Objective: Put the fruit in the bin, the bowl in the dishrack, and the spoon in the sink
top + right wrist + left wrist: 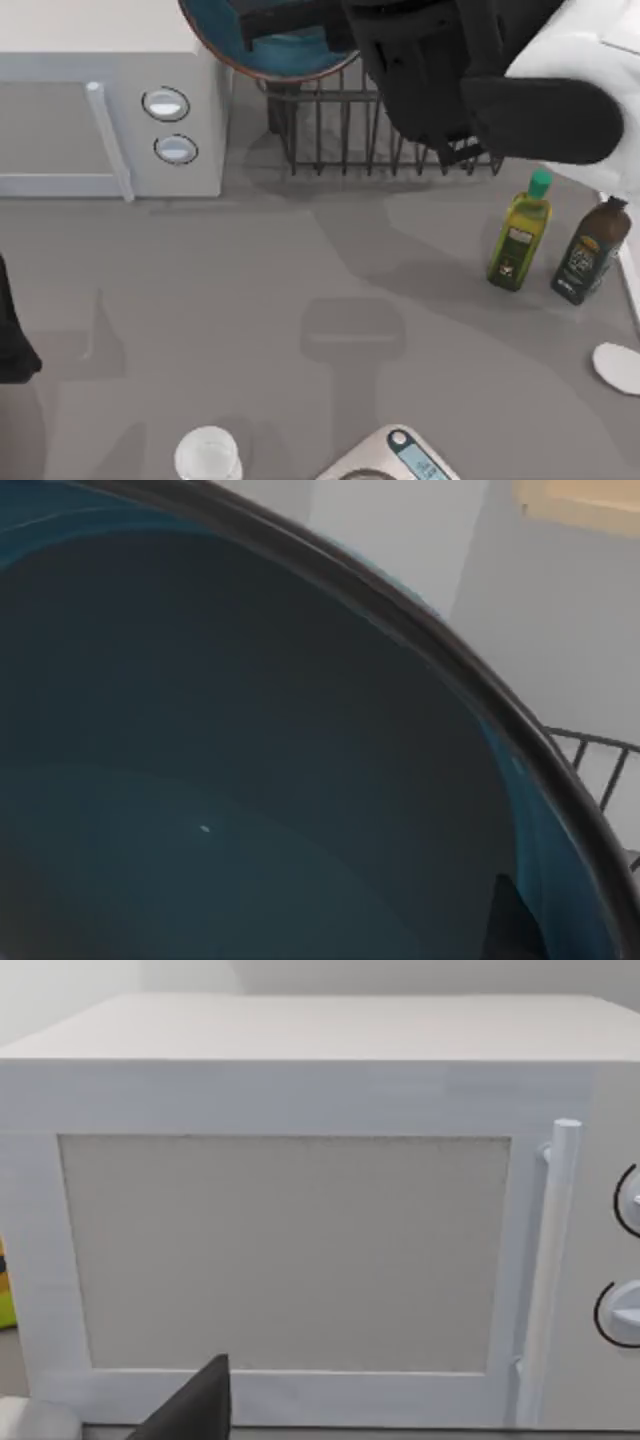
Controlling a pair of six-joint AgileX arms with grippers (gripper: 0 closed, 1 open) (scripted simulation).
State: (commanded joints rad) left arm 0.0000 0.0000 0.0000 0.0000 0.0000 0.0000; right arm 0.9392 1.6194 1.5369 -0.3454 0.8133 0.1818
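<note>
My right gripper is shut on the blue bowl, which has a reddish-brown rim. It holds the bowl in the air above the left end of the black wire dishrack at the back of the table. The bowl's blue inside shows close up in the right wrist view, with dishrack bars beyond its rim. The white rounded end of the spoon lies at the table's right edge. A pale strip runs above it; I cannot tell if it is the sink. The fruit and the bin are out of view.
A white microwave stands at the back left, and the left wrist view faces its door. My left arm is parked at the left edge. Two oil bottles stand right of centre. A clear glass and a kitchen scale sit at the front.
</note>
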